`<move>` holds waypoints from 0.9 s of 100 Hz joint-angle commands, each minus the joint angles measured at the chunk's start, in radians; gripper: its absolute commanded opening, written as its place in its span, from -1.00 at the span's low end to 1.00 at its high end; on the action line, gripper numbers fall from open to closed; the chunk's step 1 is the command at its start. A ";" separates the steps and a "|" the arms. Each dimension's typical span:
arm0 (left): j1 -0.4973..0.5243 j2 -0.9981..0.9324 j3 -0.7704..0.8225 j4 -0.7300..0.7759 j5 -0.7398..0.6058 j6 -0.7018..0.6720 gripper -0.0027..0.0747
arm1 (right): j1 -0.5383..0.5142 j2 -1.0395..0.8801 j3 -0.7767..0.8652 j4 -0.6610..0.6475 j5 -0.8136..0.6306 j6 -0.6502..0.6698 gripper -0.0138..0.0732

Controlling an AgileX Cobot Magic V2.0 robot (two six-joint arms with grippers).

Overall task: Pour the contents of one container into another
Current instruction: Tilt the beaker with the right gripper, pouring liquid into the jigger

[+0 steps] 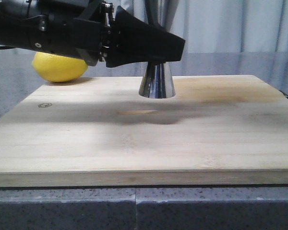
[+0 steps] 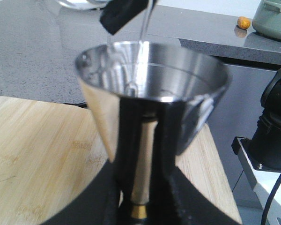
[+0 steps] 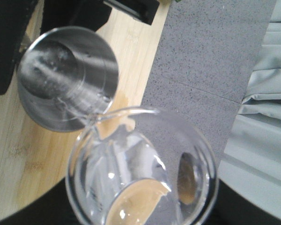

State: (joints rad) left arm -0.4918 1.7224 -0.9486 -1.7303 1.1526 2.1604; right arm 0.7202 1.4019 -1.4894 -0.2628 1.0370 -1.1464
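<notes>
Near the far edge of the cutting board (image 1: pixel 134 139), the left gripper (image 2: pixel 140 206) clamps the steel jigger (image 2: pixel 152 93) upright, steadying it, while the right gripper, its fingers unseen, tilts the glass pitcher (image 3: pixel 145 173) so water streams inside.

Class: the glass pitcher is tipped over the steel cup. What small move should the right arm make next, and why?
Probably hold the tilt briefly. A thin stream runs from the glass pitcher into the steel cup, whose liquid sits low; the left gripper steadies it.
</notes>
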 commanded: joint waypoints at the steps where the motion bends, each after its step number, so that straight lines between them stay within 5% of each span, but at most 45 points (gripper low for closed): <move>1: -0.008 -0.052 -0.027 -0.063 0.109 -0.006 -0.98 | 0.003 -0.026 -0.038 -0.028 -0.043 0.000 -0.23; 90: -0.008 -0.052 -0.027 -0.041 0.111 -0.014 -0.98 | 0.050 -0.002 -0.038 -0.090 -0.047 0.000 -0.23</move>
State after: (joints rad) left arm -0.4918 1.7224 -0.9486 -1.7112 1.1526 2.1563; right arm 0.7680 1.4308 -1.4894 -0.3167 1.0376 -1.1464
